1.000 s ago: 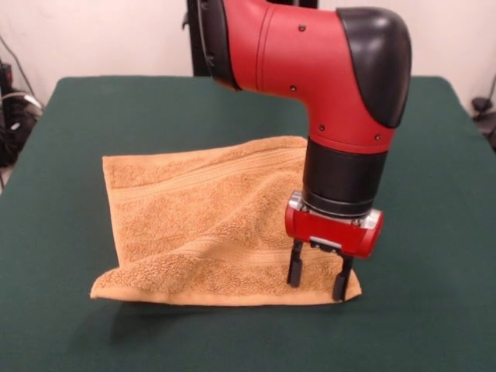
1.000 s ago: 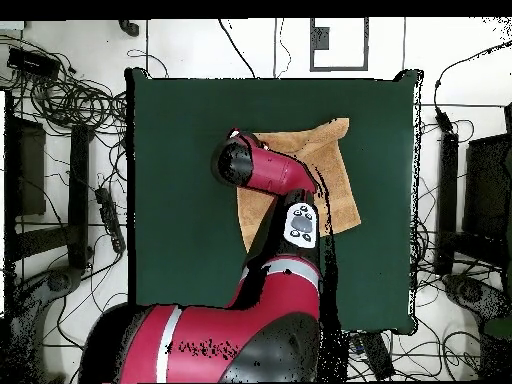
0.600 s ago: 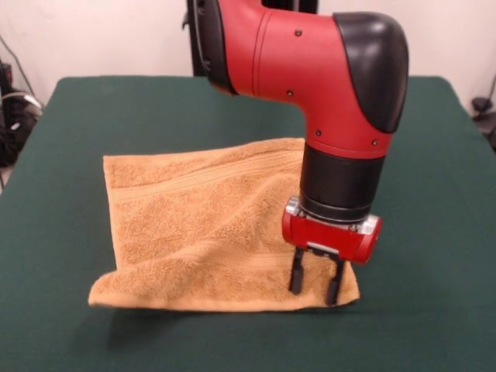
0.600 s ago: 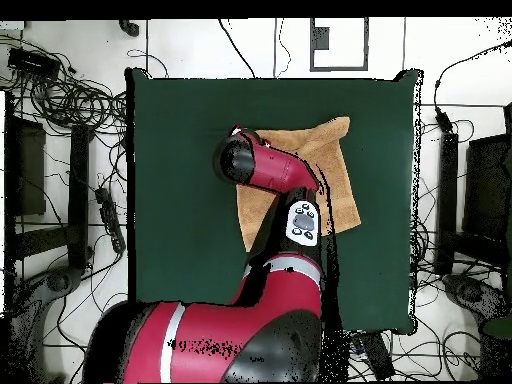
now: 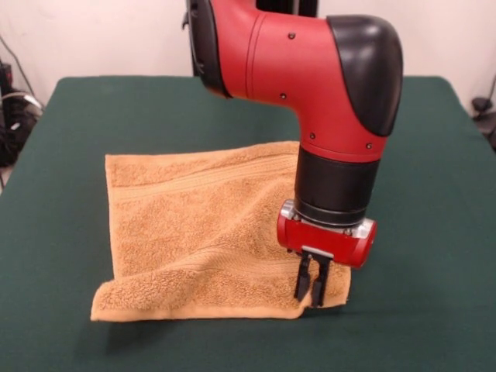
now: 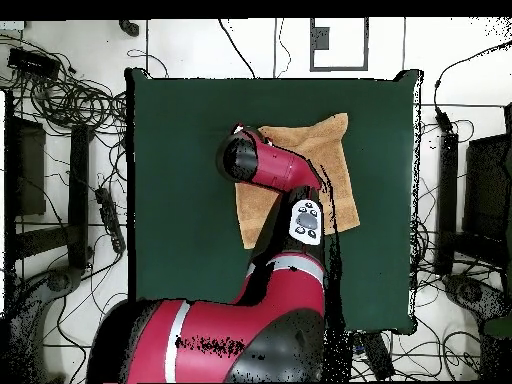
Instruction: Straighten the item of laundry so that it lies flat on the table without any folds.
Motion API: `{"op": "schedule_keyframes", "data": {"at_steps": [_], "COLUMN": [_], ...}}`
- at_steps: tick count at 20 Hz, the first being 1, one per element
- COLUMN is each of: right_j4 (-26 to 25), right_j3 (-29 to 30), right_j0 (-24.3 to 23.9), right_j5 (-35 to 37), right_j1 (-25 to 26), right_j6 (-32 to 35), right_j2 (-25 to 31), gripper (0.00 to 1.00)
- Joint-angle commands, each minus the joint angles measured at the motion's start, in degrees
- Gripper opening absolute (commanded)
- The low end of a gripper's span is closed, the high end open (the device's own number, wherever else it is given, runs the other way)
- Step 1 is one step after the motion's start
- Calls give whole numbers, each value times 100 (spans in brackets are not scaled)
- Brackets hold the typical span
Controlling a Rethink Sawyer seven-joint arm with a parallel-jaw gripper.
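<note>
You've got two cameras here. The front one sits low and close at one side of the large dark green cloth-covered table (image 5: 85, 116), looking slantwise down across it at the red and black arm (image 5: 310, 77), which fills a big chunk of the frame. The overhead one hangs well above, staring straight down, far enough back to catch the whole table (image 6: 180, 200) plus the cable-strewn floor (image 6: 70, 110) round it. Both share the tabletop, the arm (image 6: 270, 165) and the square orange-tan terry towel (image 5: 194, 225) (image 6: 335, 170), though probably half hidden overhead.
</note>
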Motion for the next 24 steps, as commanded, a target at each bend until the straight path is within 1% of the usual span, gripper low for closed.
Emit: {"op": "schedule_keyframes", "data": {"at_steps": [1,4,7,10,11,13,15,22,24], "right_j4": [92,168,288,518,573,715,799,952,974], "right_j3": [267,429,333,-9,-131,-273,-392,-673,-783], "right_j0": [-128,-121,-36,315,397,474,529,703,835], "right_j5": [-134,-162,23,732,941,1122,1203,1124,1227], "right_j1": [426,276,112,-116,-158,-180,-177,-144,-88], "right_j6": [880,1005,1049,1314,1365,1470,1492,1485,1625], "right_j2": [888,984,1073,710,657,668,656,552,304], "gripper": [0,0,0,0,0,0,0,0,0]}}
